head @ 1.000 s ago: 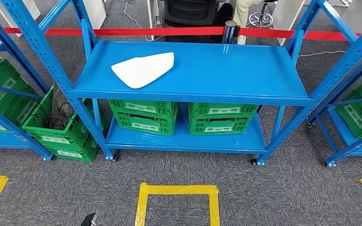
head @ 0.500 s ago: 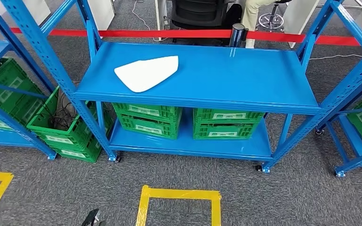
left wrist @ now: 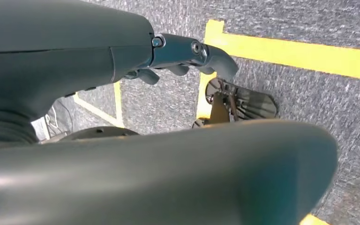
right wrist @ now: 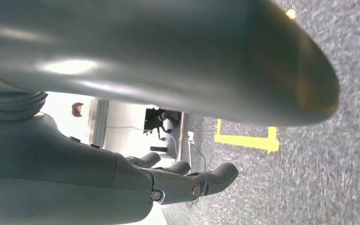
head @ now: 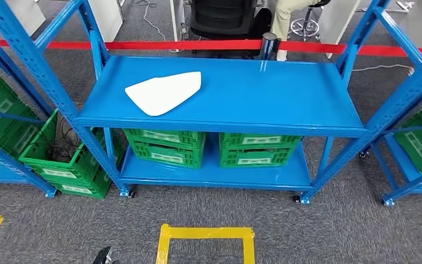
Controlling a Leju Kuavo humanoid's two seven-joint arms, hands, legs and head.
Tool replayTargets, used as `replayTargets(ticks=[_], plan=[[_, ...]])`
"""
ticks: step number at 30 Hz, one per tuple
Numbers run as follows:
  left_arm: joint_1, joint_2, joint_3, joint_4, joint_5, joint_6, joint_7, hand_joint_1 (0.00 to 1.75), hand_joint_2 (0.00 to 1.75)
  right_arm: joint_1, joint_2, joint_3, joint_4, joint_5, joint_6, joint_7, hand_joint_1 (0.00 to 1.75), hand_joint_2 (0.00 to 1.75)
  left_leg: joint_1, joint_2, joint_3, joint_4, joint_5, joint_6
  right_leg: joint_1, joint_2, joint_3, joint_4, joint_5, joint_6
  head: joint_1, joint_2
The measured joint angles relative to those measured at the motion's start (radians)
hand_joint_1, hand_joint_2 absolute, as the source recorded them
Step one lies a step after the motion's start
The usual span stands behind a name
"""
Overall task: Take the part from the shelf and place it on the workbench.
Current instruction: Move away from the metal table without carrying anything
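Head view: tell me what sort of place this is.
Probably a warehouse or factory test area: blue steel shelving with green crates beneath, yellow floor tape on grey carpet, and a red barrier behind.

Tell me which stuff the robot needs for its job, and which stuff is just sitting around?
Needed for the job:
- white part, lying flat on the blue shelf
- left hand and right hand, both hanging by the floor, holding nothing

Just lying about:
- green crates on the lower shelf
- red barrier tape
- yellow floor square
- black chair
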Motion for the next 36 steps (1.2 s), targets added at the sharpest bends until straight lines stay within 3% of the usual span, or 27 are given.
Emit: replayTargets(ticks=[4,10,14,15,19,22,26,30,34,36], plan=[[0.0,0.0,0.002,0.0,0.017,-0.002,-0.027,0.0,0.0,0.001,0.001,-0.006,0.0,-0.077,-0.011,-0.035,0.0,0.0,-0.004,0.0,-0.001,0.0,-0.003,0.006,-0.003,0.0,0.003,-0.007,0.001,0.004,0.01,0.0],[0.006,0.0,0.01,0.0,0.037,-0.013,-0.049,0.0,0.0,0.001,0.008,-0.028,0.0,-0.112,-0.036,-0.05,0.0,0.0,-0.008,0.0,-0.001,0.0,-0.005,0.011,-0.007,0.0,0.006,-0.013,0.001,0.024,0.015,0.0],[0.008,0.0,0.015,0.0,0.039,-0.013,-0.048,0.0,1.75,0.001,0.009,-0.03,0.0,-0.104,-0.037,-0.046,0.0,0.0,-0.008,0.0,0.0,0.0,-0.005,0.011,-0.007,0.0,0.006,-0.014,0.001,0.028,0.014,0.0],[0.008,0.0,0.016,0.0,0.04,-0.013,-0.047,0.0,1.75,0.001,0.009,-0.031,0.0,-0.107,-0.037,-0.048,0.0,0.0,-0.008,0.0,0.001,0.0,-0.005,0.011,-0.007,0.0,0.006,-0.014,0.0,0.028,0.014,0.0],[0.013,0.0,0.019,0.0,0.047,-0.014,-0.048,0.0,1.75,0.003,0.013,-0.044,0.0,-0.154,-0.015,-0.115,0.0,1.75,-0.007,0.0,0.003,-0.001,-0.005,0.011,-0.006,0.0,0.008,-0.014,0.0,0.029,0.013,0.0],[0.017,0.001,0.021,0.0,0.037,-0.024,-0.049,0.0,1.75,0.005,0.019,-0.051,0.0,-0.147,0.029,-0.178,0.0,1.75,-0.006,0.0,0.005,-0.002,-0.005,0.011,-0.006,0.0,0.008,-0.014,0.0,0.029,0.013,0.0],[0.045,-0.001,0.045,-0.005,-0.031,-0.035,-0.057,0.0,0.0,0.026,0.026,-0.055,-0.005,-0.117,0.049,-0.231,0.0,1.75,-0.006,0.0,0.007,-0.003,-0.006,0.011,-0.006,0.0,0.01,-0.014,-0.001,0.029,0.013,0.0],[0.085,-0.008,0.082,-0.011,-0.137,-0.043,-0.077,0.0,0.0,0.056,0.029,-0.061,-0.017,-0.104,0.052,-0.285,0.0,1.75,-0.006,0.0,0.007,-0.003,-0.006,0.01,-0.006,0.0,0.01,-0.014,-0.003,0.029,0.012,0.0],[0.123,-0.019,0.131,-0.021,-0.245,-0.05,-0.096,0.0,0.0,0.084,0.029,-0.076,-0.036,-0.094,0.052,-0.338,0.0,0.0,-0.006,0.0,0.007,-0.004,-0.007,0.011,-0.006,0.0,0.01,-0.014,-0.004,0.029,0.012,0.0],[0.144,-0.024,0.159,-0.027,-0.297,-0.053,-0.105,0.0,0.0,0.098,0.029,-0.083,-0.046,-0.088,0.054,-0.363,0.0,0.0,-0.006,0.0,0.007,-0.004,-0.007,0.01,-0.006,0.0,0.01,-0.014,-0.004,0.029,0.012,0.0]])
